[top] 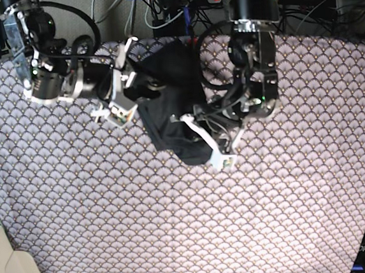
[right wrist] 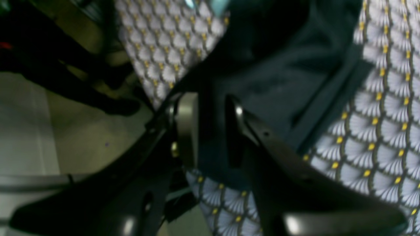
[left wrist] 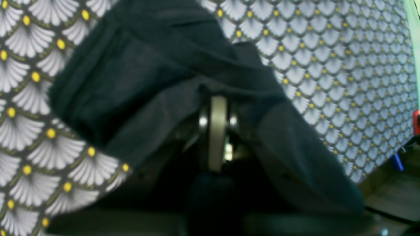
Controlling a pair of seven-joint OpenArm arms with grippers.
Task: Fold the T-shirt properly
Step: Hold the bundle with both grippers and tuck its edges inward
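Two grippers are seen at one garment, a black T-shirt point(top: 170, 105), which lies bunched in a crumpled heap on the scallop-patterned tablecloth point(top: 177, 226) toward the far middle of the table. No flat panel or clean fold line is visible; the cloth is gathered in loose ridges, and in the base view it is seen between the two arms.

The left gripper point(left wrist: 217, 108) is recorded with its jaws pressed together, and black fabric is pinched at their tips; in the left wrist view the shirt drapes down over both sides of the fingers, with a hemmed edge hanging to the left over the tablecloth.

The right gripper point(right wrist: 211, 105) is observed with its jaws part-way apart, and nothing is held between them. In the right wrist view the dark cloth shows beyond the gap between the pale pad on the left and the black finger on the right, then runs up and away across the tablecloth.

Both wrist views are blurred, so sleeves and collar cannot be told apart.
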